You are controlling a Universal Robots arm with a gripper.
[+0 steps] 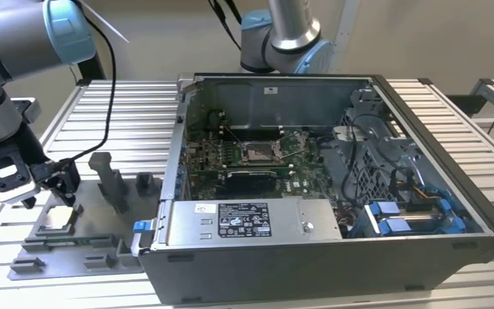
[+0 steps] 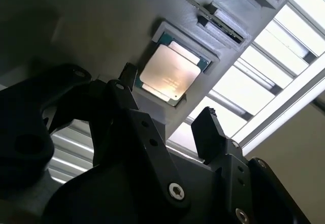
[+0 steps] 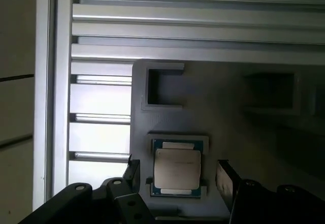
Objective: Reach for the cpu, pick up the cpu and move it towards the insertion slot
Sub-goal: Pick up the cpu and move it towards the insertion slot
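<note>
The reach looks nearly done to me: the end effector hangs spread, its 2 fingers astride the cpu lying flat in its grey tray pocket, not yet gripped and probably wanting a square, level pinch.

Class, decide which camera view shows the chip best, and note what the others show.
The second wrist view: the chip is largest, metal top and green rim plain. The first wrist view shows the chip whole but smaller; the exterior view, a small pale square on the grey tray.
</note>
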